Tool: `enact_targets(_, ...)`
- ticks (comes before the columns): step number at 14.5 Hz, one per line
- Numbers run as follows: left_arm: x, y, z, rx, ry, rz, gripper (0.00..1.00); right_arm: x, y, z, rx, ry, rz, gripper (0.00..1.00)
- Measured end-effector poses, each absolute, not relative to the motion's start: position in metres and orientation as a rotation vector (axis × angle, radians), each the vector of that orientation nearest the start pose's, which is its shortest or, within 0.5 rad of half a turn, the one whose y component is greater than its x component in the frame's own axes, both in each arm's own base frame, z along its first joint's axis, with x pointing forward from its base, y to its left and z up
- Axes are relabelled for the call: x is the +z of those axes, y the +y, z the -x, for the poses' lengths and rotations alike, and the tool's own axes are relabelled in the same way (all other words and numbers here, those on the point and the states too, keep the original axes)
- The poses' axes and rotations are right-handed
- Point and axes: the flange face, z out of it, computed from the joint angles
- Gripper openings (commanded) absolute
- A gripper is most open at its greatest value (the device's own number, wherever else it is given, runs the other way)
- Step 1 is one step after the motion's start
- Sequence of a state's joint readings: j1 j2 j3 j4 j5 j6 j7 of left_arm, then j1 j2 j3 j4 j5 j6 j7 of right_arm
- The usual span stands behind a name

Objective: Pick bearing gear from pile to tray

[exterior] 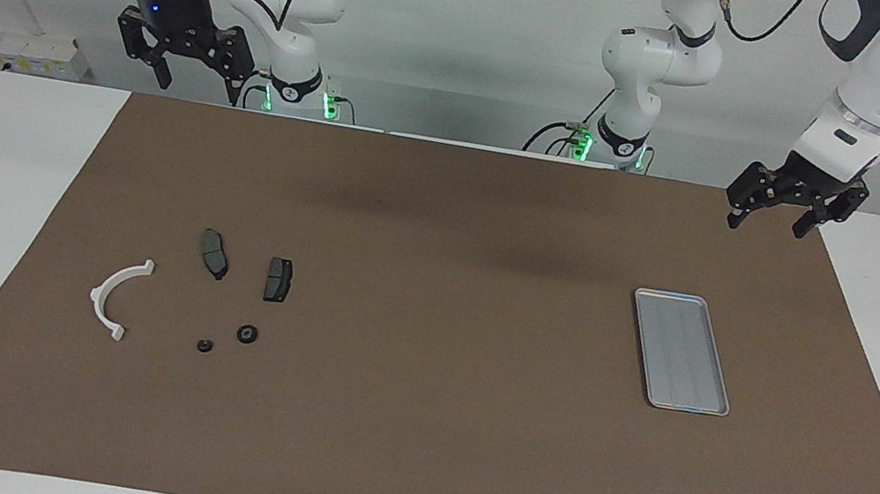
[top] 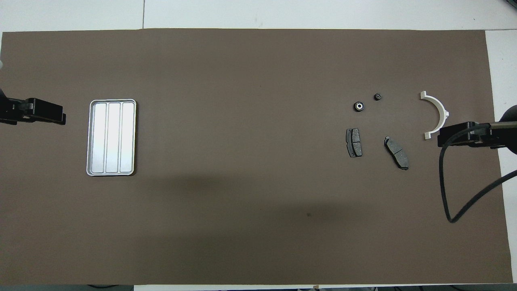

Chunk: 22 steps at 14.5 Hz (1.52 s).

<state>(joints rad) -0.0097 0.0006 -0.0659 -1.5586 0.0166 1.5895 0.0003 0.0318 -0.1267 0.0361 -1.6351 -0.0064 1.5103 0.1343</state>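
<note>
So nothing's been picked yet. Both arms hang up high over the two ends of the brown mat, each with fingers spread and nothing in them. The right gripper sits above the mat at its own end, and the pile is below it: a white half-ring bracket, two dark brake-pad pieces, and two little black round parts. The bigger round one, with a pale centre, looks like the bearing gear; the smaller one lies just beside it, apart from it.

The left gripper waits over its own end, with the tray below it, empty.

For the pick, the right arm is probably the one to go. It should come straight down over the bigger round part, fingers straddling it, lined up so neither fingertip nudges the smaller part or the pad nearer the robots. It's tiny and flat, so the risk is closing too high and pinching air.
</note>
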Motion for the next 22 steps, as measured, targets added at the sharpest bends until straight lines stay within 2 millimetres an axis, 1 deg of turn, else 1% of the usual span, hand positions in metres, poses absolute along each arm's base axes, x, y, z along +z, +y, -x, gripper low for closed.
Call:
enact_targets(9,0.631,-0.041,-0.557,-0.065,0.121,3.124,1.00,0.656,0.035,-0.506,0.002,0.106,3.151,1.00)
enact_targets(14,0.631,-0.041,-0.559,-0.097,0.120,3.124,1.00,0.656,0.034,-0.499,0.060,0.104,3.154,1.00)
enact_targets(19,0.630,-0.041,-0.560,-0.104,0.120,3.124,1.00,0.656,0.021,-0.499,0.062,0.138,3.152,1.00)
enact_targets(21,0.630,-0.041,-0.560,-0.106,0.120,3.123,1.00,0.652,0.022,-0.502,0.039,0.134,3.151,1.00)
enact_targets(22,0.630,-0.041,-0.560,-0.107,0.120,3.123,1.00,0.646,0.023,-0.507,0.017,0.130,3.151,1.00)
